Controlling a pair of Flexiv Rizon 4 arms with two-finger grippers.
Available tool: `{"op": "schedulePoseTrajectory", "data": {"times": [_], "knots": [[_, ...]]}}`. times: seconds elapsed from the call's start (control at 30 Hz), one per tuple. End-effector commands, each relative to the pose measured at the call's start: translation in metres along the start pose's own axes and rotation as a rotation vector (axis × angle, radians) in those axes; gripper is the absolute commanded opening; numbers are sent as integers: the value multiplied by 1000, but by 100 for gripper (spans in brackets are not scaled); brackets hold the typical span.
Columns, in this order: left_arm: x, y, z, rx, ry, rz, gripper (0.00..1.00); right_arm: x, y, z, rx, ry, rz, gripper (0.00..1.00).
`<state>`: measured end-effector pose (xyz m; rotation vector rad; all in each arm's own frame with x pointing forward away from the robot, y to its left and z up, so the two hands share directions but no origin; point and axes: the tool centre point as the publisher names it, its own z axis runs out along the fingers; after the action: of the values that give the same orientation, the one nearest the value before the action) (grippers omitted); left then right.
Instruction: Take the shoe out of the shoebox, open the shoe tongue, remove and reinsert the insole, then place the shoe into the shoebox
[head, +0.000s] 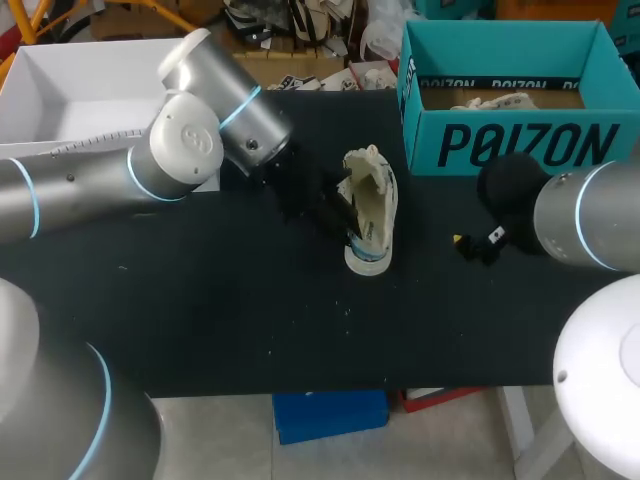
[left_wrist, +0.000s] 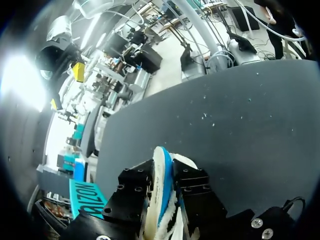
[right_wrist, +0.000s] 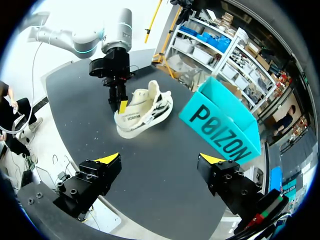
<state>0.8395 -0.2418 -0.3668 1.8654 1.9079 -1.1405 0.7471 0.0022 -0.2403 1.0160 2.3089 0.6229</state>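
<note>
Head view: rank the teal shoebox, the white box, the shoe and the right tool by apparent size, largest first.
1. teal shoebox and white box: about alike; the left arm hides part of the white box, so they are left unranked.
2. shoe
3. right tool

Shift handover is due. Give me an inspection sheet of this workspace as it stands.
Surface: black table, scattered pale specks.
Job's things: shoe out on the table; teal shoebox open at the far right, paper inside.
Clutter: white box at the far left.
Grippers: left gripper closing on the shoe's insole; right gripper open, empty, apart from the shoe.
Cables: nothing seen on the table.
Surroundings: nobody reaches over the table.
</note>
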Motion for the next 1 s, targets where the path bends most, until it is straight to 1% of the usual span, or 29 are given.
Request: {"op": "schedulePoseTrajectory", "data": {"times": [0.03,0.17,0.37,0.53,0.77,0.8,0.83,0.9,0.93,1.0], "knots": [[-1,6,3,0,13,-3,0,0,-1,1,-3,1,1,100],[0,12,3,-8,14,-7,0,0,-1,1,-3,1,1,100],[0,27,3,-33,9,-24,0,0,-1,1,-3,1,1,100],[-3,35,6,-52,16,-31,0,0,-1,1,-3,1,1,100],[-4,40,7,-68,34,-40,0,0,-1,1,-3,1,1,100],[-4,40,7,-67,38,-42,3,0,-1,1,-3,1,1,100],[-4,39,8,-65,39,-41,35,0,-1,1,-3,1,1,100],[-6,35,8,-59,44,-38,88,0,-1,1,-3,1,1,100],[-6,31,7,-55,43,-34,100,0,-1,1,-3,1,1,100],[-8,25,2,-49,38,-25,100,0,-1,1,-3,1,1,100]]}}
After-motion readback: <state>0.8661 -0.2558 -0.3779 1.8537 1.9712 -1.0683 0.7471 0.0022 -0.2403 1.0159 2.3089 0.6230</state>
